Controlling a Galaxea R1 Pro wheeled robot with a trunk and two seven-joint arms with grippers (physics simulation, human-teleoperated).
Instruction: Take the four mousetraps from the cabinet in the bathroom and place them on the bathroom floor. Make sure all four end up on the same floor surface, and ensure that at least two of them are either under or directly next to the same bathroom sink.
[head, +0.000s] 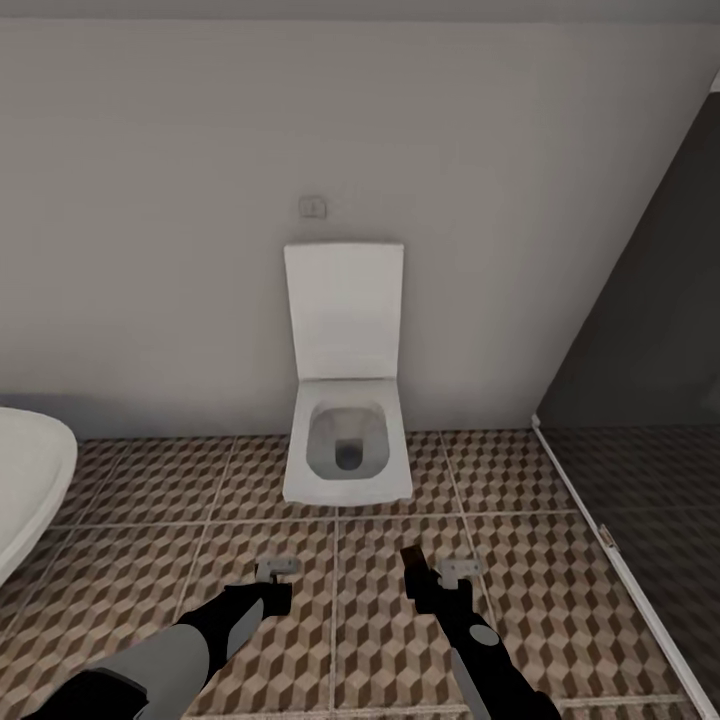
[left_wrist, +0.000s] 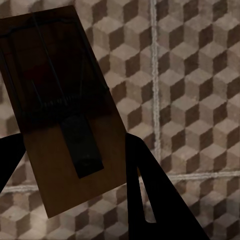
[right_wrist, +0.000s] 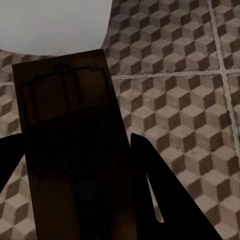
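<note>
Both grippers, left (head: 277, 570) and right (head: 440, 572), are clamping a mousetrap (left_wrist: 60, 115) each; dropping here by the toilet (head: 347, 450) risks missing the sink.

Left arm (head: 170, 645): light grey forearm shell, black wrist + black elbow section. Right arm (head: 480, 640): slimmer, mostly black w/ small grey oval patch and grey stripe. Both end in pale grey tips; wrist views show flat black wedge-shaped fingers (left_wrist: 155, 200)

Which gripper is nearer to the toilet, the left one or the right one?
Hard to call; perhaps the right. In the head view both hang before the toilet: the left gripper below its left corner, the right gripper just past its right corner. Each holds a mousetrap.
</note>
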